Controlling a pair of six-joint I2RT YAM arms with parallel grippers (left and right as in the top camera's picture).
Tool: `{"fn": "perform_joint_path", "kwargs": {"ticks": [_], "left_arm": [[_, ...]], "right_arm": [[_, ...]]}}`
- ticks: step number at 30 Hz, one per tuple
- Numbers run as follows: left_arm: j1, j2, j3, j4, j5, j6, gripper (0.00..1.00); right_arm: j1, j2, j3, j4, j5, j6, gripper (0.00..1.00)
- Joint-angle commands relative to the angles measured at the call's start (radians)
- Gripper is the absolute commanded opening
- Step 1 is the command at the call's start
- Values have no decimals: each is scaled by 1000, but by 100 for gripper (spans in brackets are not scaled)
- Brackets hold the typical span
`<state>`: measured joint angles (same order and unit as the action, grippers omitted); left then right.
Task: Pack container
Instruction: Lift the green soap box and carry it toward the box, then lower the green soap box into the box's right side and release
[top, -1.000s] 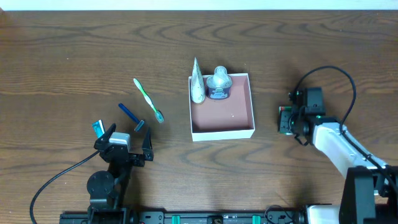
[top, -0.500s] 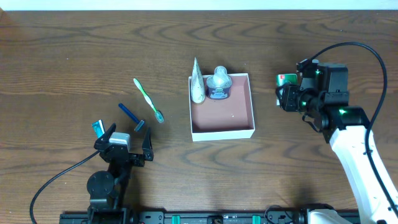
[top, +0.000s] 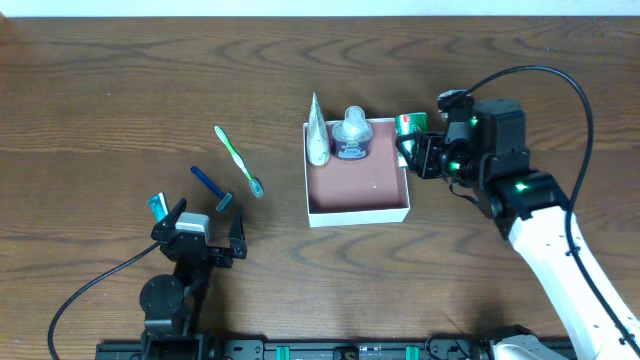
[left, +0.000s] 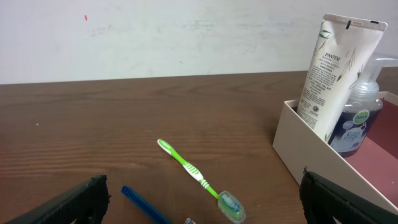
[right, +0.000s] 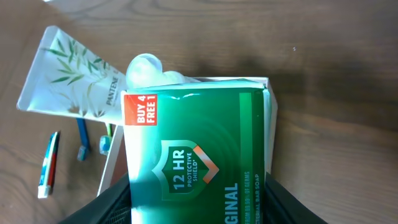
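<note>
Right fingers (right: 283, 208) clamp green soap packet (right: 196, 162), container (top: 358, 212) wall just beneath them, probably to drop it inside; left fingers (left: 68, 205) wide, toothbrush (left: 193, 171) ahead, idle.

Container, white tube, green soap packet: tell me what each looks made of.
The container looks like thin card: matte white walls, flat reddish-brown inside, crisp corners. The white tube is probably soft plastic: smooth printed skin, flat crimped end. The green soap packet seems glossy printed film or coated paper, going by the sheen on its print.
</note>
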<state>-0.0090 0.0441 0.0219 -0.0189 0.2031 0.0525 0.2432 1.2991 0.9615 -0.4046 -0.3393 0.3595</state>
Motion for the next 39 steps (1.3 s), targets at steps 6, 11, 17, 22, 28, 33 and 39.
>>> {"fn": "perform_joint_path", "kwargs": {"ticks": [6, 11, 17, 22, 28, 33, 39], "left_arm": [[4, 0, -18, -33, 10, 5, 98], [4, 0, -18, -33, 10, 5, 98], [4, 0, -18, -33, 10, 5, 98], [4, 0, -18, -33, 10, 5, 98], [4, 0, -18, -33, 10, 5, 98], [4, 0, -18, -33, 10, 5, 98], [4, 0, -18, -33, 10, 5, 98]], "right_arm": [[63, 128, 23, 66, 86, 112, 31], [87, 206, 23, 126, 93, 111, 32], [95, 264, 23, 155, 105, 111, 37], [95, 290, 23, 179, 130, 111, 50], [95, 298, 23, 212, 130, 111, 57], [95, 298, 23, 242, 130, 111, 69], [95, 298, 23, 266, 128, 103, 77]]}}
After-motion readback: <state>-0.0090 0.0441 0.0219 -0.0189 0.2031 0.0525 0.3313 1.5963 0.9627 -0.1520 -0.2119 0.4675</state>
